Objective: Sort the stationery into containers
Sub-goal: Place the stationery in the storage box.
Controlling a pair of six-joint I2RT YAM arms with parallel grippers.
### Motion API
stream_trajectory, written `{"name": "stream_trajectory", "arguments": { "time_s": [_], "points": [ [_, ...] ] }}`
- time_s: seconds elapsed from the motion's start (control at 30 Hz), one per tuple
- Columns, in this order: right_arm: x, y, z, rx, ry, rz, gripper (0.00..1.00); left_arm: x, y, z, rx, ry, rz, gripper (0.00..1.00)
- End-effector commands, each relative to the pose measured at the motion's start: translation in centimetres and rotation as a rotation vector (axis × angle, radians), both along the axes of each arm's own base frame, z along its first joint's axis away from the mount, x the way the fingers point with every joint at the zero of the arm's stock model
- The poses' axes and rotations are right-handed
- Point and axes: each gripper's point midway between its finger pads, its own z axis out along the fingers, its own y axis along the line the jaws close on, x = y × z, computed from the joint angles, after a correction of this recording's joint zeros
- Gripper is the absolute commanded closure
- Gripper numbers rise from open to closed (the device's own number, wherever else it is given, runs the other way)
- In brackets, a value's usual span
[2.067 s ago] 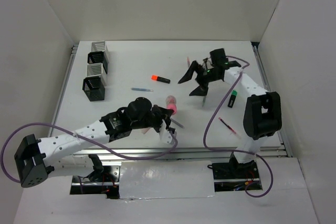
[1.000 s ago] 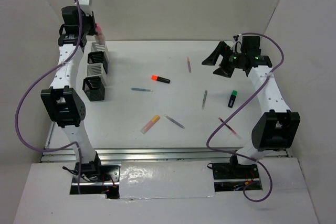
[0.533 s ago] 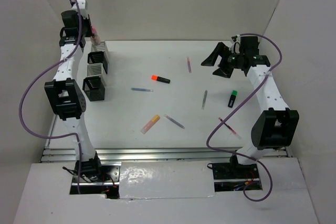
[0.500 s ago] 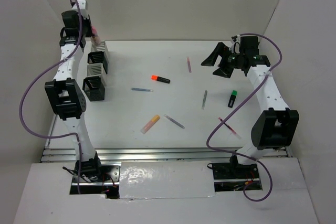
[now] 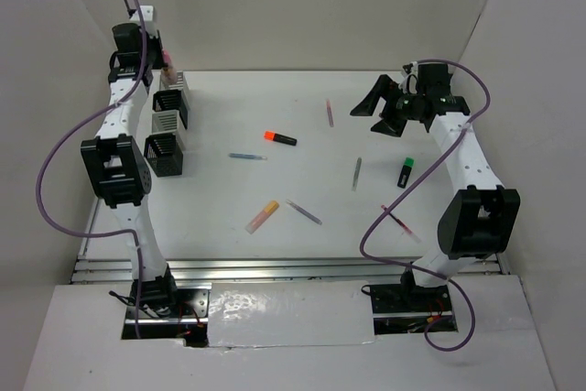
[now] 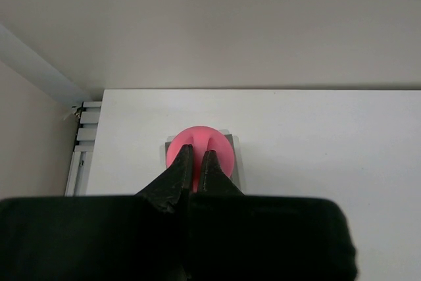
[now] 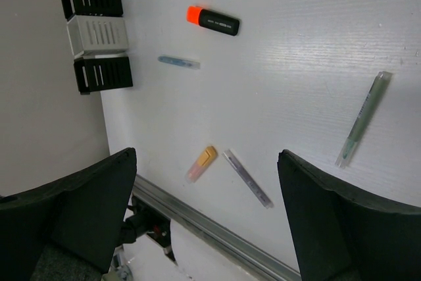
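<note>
The left gripper (image 6: pixel 195 162) is pinched shut on the top end of the pink marker (image 6: pixel 220 154). The marker hangs upright over the farthest cup (image 6: pixel 235 141) in the row of cups (image 5: pixel 168 125), and whether its tip is already inside cannot be told. It is probably light, stiff and smooth-barrelled, so an end pinch may let it swing. The right gripper (image 5: pixel 377 112) hovers spread wide and holds nothing, well to the right of the cups.
</note>
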Motion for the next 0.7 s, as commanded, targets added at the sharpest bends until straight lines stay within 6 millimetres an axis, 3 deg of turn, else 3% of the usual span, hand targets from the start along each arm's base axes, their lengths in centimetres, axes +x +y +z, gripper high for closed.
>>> {"name": "stream_trajectory", "arguments": {
  "time_s": [0.0,0.67],
  "points": [
    [0.0,0.2,-0.2,-0.017,-0.010,0.016,0.06,1.1,0.7,2.5,0.020,-0.092,0.013,1.00],
    [0.2,0.0,-1.4,-0.022,0.021,0.006,0.06,2.6,0.7,-3.2,0.059,-0.004,0.022,0.98]
  ]
}}
